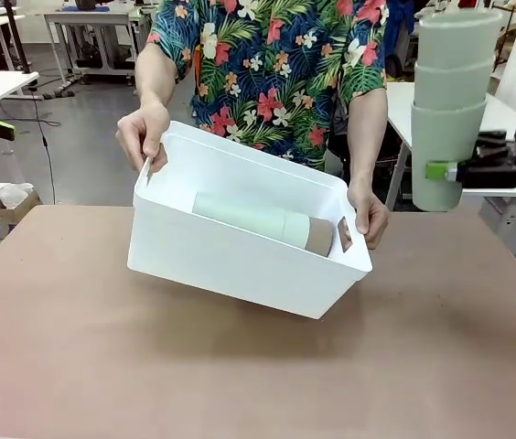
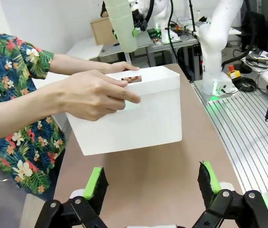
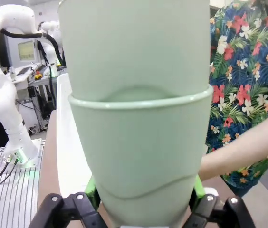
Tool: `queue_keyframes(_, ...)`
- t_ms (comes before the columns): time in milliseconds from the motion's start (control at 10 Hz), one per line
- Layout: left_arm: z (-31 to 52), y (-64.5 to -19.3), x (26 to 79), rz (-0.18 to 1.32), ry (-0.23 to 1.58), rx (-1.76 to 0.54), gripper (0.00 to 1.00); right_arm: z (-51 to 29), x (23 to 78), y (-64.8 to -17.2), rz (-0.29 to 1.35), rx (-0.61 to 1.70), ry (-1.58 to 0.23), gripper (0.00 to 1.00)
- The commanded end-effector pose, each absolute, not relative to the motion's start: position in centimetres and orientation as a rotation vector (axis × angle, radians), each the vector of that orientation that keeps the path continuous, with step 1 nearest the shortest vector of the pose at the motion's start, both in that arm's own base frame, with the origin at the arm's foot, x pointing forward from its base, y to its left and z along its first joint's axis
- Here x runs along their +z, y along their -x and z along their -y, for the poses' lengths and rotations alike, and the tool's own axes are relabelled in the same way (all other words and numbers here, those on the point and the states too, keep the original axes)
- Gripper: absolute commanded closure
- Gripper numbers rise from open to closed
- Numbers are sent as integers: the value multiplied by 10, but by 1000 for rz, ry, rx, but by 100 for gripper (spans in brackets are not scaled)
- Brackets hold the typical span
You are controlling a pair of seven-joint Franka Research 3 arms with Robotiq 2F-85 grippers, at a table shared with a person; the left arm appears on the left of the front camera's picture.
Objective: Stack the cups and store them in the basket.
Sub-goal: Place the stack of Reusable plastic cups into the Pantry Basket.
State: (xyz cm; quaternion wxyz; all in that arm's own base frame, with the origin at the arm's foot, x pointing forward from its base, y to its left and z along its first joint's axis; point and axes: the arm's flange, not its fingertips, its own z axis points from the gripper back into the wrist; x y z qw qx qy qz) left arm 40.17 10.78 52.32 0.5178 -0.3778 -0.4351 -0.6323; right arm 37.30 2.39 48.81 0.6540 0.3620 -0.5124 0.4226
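Front, basket: you see the white plastic bin [image 1: 240,240], smooth with a rounded rim, tilted toward you and lifted off the table; a person's hands [image 1: 143,135] grip both cut-out handles.
Front, inside: a nested stack lies on its side in it, mint cups [image 1: 240,216] ending in a tan one [image 1: 318,235]; how many, you cannot tell.
Front, right gripper: [image 1: 450,171] it is clamped on the bottom of an upright mint stack [image 1: 450,101] held high at the right; three matte tumblers show, the top one just inside the frame.
Front, surface: a plain brown matte table [image 1: 258,375]; grey floor, workbenches and a cardboard box behind.
Left wrist, gripper: [image 2: 152,183] your green pads stand wide apart over the table, holding nothing.
Left wrist, basket: it sits ahead, one hand over its near handle; the mint stack hangs beyond it, with white arms and a slotted metal bench to the right.
Right wrist, stack: mint cups block most of the picture; green pads [image 3: 196,186] press both sides of the lowest cup, largely hidden behind it.
Right wrist, background: a strip of the basket's rim shows at left, a flowered shirt at right.
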Motion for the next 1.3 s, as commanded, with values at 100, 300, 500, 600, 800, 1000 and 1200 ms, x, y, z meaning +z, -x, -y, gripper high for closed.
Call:
queue_keyframes(100, -106, -399, 524, 1030, 901, -1510, 0, -71, 533, -349, 1096, 967, -733, 15)
queue_keyframes(300, -106, -399, 524, 1030, 901, -1510, 0, -115, 546, -357, 1048, 1009, -665, 15)
queue_keyframes(500, -106, -399, 524, 1030, 901, -1510, 0, -149, 544, -363, 1002, 1020, -591, 15)
queue_keyframes(600, -106, -399, 524, 1030, 901, -1510, 0, -159, 542, -368, 979, 1024, -574, 15)
queue_keyframes(800, -106, -399, 524, 1030, 901, -1510, 0, -172, 541, -389, 953, 1002, -625, 15)
queue_keyframes(1000, -106, -399, 524, 1030, 901, -1510, 0, -164, 531, -361, 995, 1056, -573, 15)
queue_keyframes(1200, -106, -399, 524, 1030, 901, -1510, 0, -164, 531, -361, 995, 1056, -573, 15)
